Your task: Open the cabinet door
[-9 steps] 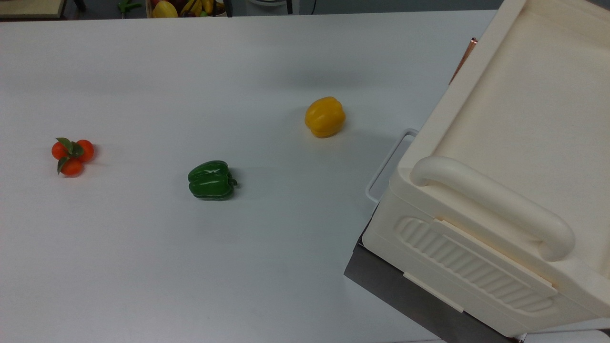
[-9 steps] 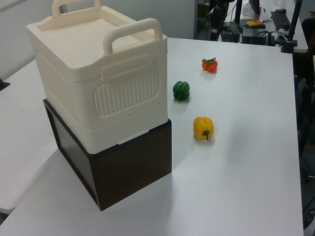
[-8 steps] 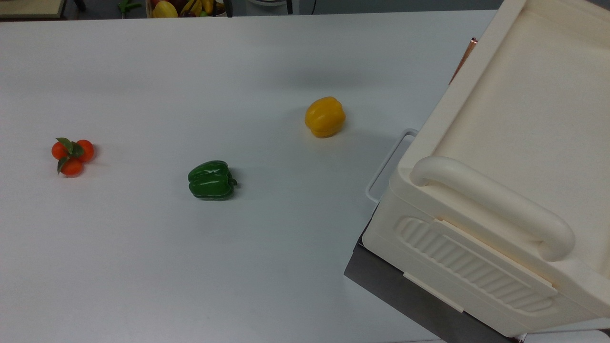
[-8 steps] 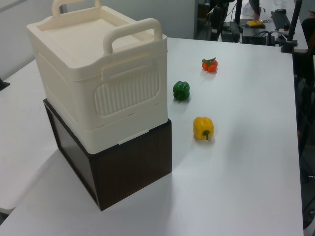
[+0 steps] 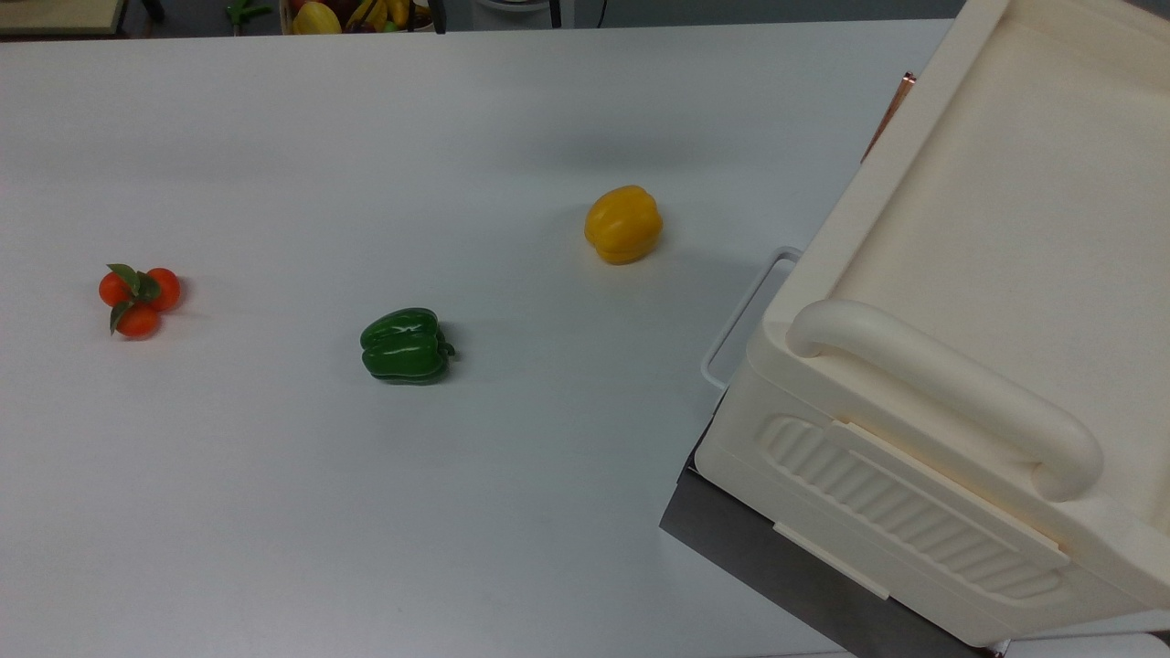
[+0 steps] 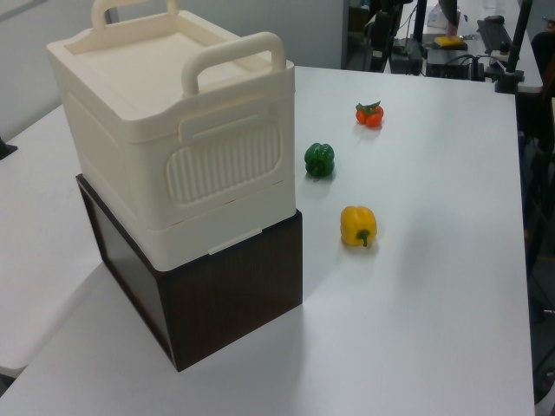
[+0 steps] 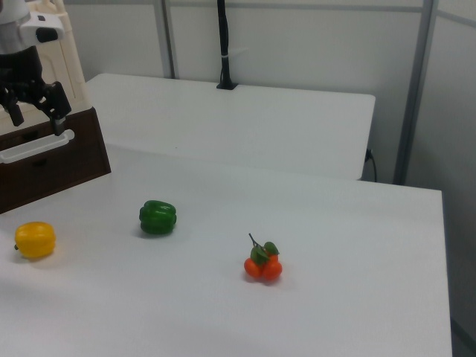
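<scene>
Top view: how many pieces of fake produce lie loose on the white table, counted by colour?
Yellow pepper: 1
Green pepper: 1
Orange-red fruit cluster: 1
Total: 3

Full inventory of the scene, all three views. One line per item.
table: 1, white, under everything
storage box: 1, cream, on the cabinet at the left view's left
cabinet door: 1, dark brown front panel with the white handle in the right view
bar handles: 2, cream, on the storage box's top
cabinet: 1, dark brown, beneath the storage box
white handle: 1, white, on the cabinet's front in the right view
yellow pepper: 1, yellow, nearest the cabinet
green pepper: 1, green, mid-table
tomato cluster: 1, orange-red with leaves, farthest from the cabinet
gripper: 1, black fingers, open, just above the white handle in the right view
</scene>
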Available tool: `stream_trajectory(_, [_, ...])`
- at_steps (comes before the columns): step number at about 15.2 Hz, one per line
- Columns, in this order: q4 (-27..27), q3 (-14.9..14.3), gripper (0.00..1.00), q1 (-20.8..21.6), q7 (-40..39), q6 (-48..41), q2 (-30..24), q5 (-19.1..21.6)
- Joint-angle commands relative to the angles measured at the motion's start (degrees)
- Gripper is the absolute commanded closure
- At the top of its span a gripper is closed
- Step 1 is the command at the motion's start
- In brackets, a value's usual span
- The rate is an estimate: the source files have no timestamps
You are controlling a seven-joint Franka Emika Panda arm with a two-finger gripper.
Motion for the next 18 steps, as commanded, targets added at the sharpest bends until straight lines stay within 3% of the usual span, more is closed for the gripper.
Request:
stream_trajectory(1, [-0.5, 0.0, 0.0, 0.3, -3.6, 1.6, 0.1, 3.3])
stream_trajectory(5, [-0.3, 1.2, 0.0, 0.3, -22.4, 1.2, 0.6, 9.9])
stream_trajectory(11, [0.8, 11.0, 0.01, 0.1, -31.6, 5.4, 0.8, 8.6])
stream_trajectory(12, [0.8, 12.5, 0.05, 0.1, -31.6, 6.2, 0.9, 8.6])
stream_trajectory(15, [2.0, 17.1, 0.36, 0.0, -31.3, 8.0, 1.6, 6.3])
stream_trajectory(18, [2.3, 18.9, 0.49, 0.0, -31.8, 13.5, 2.5, 6.6])
